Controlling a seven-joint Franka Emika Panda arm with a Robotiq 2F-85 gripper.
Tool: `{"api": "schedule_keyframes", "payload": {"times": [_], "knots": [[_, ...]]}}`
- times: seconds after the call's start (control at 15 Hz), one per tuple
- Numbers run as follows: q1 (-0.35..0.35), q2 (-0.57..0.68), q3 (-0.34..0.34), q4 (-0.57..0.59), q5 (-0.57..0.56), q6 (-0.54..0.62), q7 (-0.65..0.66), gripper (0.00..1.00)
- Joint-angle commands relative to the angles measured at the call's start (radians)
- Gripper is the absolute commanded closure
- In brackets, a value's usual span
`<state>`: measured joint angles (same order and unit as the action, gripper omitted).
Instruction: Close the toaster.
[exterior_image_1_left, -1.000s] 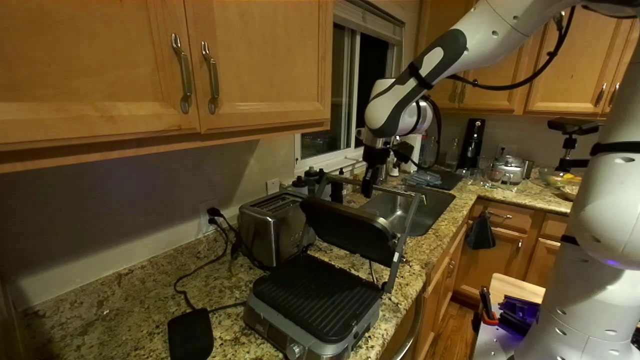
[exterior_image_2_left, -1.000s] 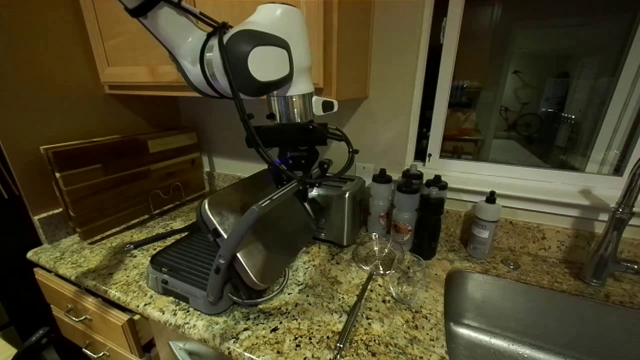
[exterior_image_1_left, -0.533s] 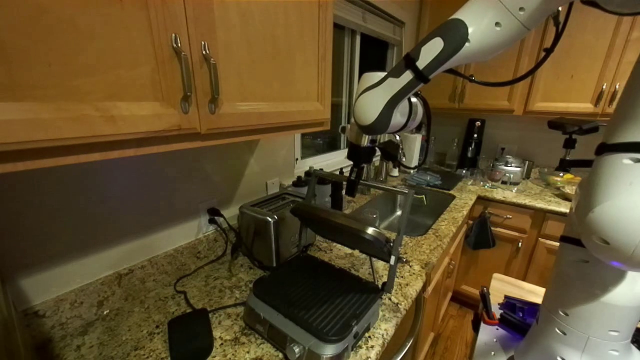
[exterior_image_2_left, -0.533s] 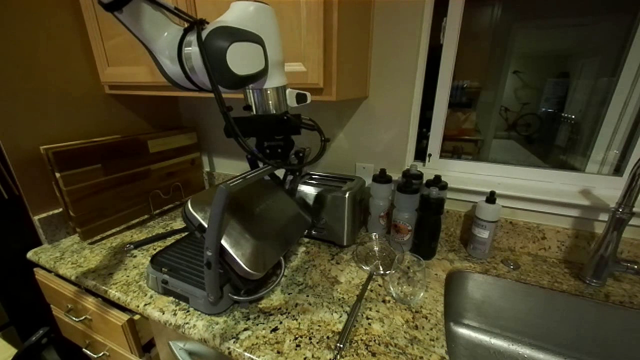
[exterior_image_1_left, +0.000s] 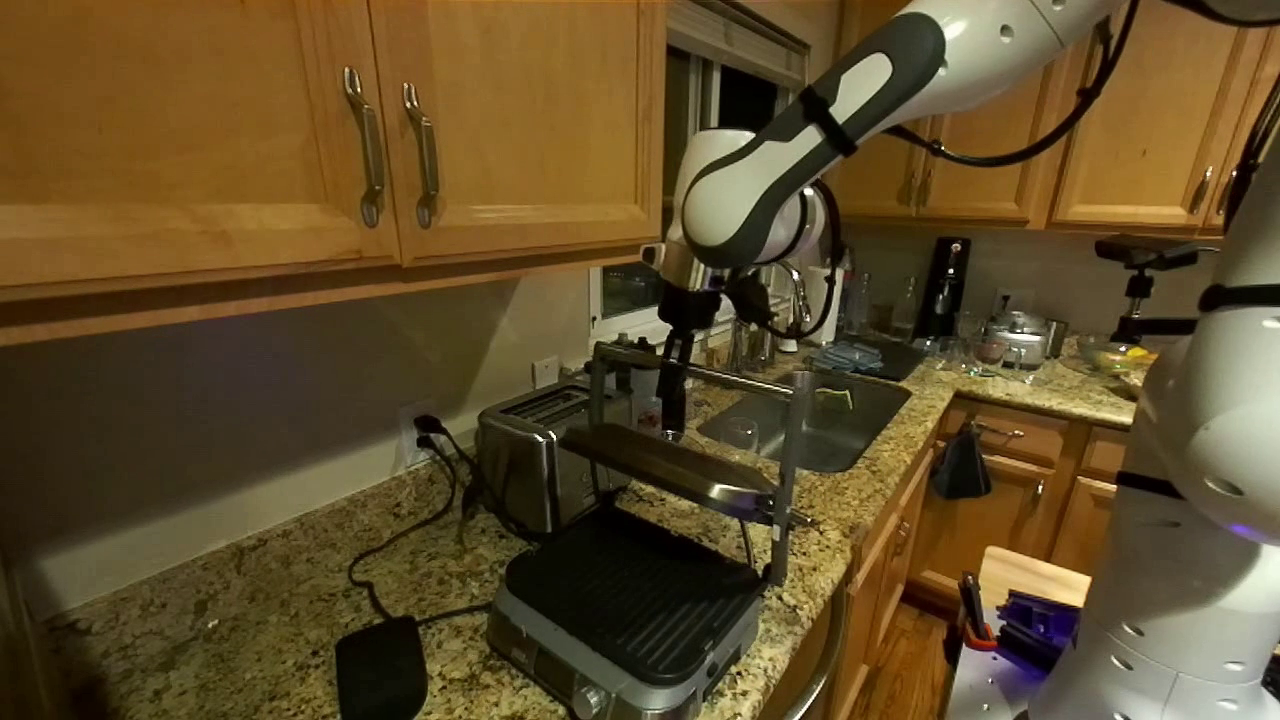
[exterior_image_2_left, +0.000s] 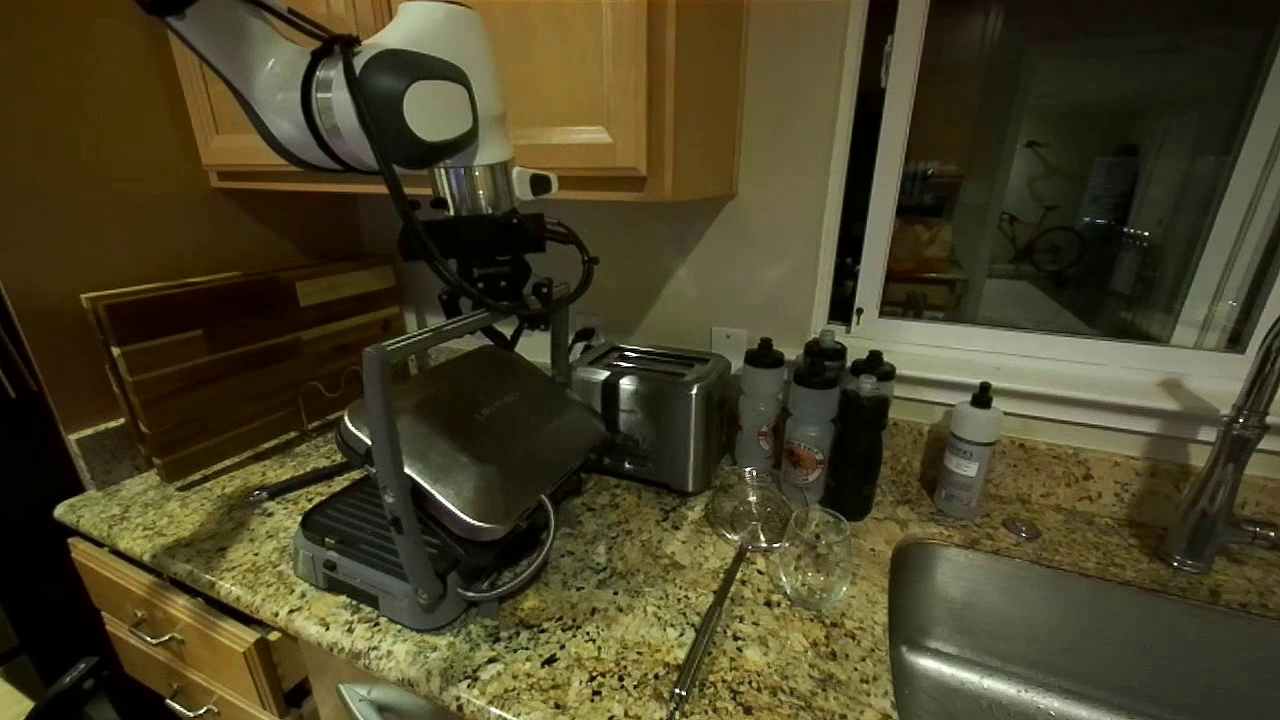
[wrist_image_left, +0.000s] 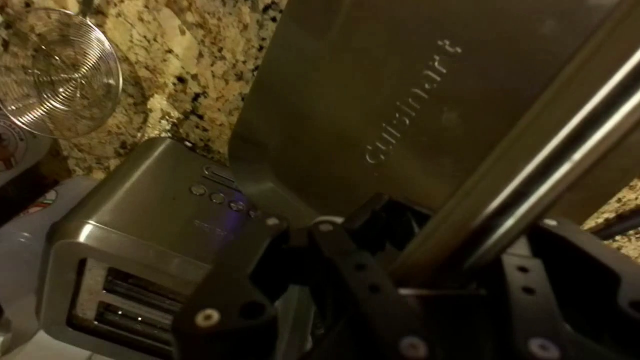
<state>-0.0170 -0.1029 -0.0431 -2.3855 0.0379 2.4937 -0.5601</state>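
The toaster, a silver-grey clamshell grill, stands on the counter with its ribbed lower plate (exterior_image_1_left: 635, 590) bare. Its lid (exterior_image_2_left: 485, 430) hangs tilted above that plate, partly lowered, and shows its lettering in the wrist view. The bar handle (exterior_image_1_left: 745, 380) stands upright over the lid on two side arms. My gripper (exterior_image_1_left: 673, 415) points down at this bar, fingers closed around it. In the wrist view the bar (wrist_image_left: 540, 150) runs in between the fingers.
A boxy steel slot toaster (exterior_image_2_left: 665, 415) sits close beside the grill's lid. Several bottles (exterior_image_2_left: 810, 420), a stemless glass (exterior_image_2_left: 815, 560) and the sink (exterior_image_1_left: 850, 420) lie beyond. Wooden cabinets (exterior_image_1_left: 530, 130) hang above the counter. A black cable (exterior_image_1_left: 365, 570) runs along the wall side.
My gripper has moved from the sink side toward the grill's front. The bar handle has swung along with it to upright, and the lid has tipped down to a flatter angle.
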Motion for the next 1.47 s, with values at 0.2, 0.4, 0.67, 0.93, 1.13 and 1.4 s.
{"api": "schedule_keyframes", "payload": {"times": [0.2,0.4,0.67,0.93,1.13,1.4], "knots": [[0.075,0.019,0.071,-0.048,-0.012,0.039,0.088,0.96],[0.100,0.043,0.103,-0.046,-0.016,0.041,0.109,0.96],[0.121,0.073,0.135,-0.045,-0.013,0.055,0.109,0.96],[0.123,0.096,0.152,-0.046,-0.007,0.082,0.102,0.96],[0.124,0.136,0.159,-0.040,-0.022,0.119,0.101,0.96],[0.125,0.195,0.180,-0.023,-0.018,0.165,0.092,0.97]]}}
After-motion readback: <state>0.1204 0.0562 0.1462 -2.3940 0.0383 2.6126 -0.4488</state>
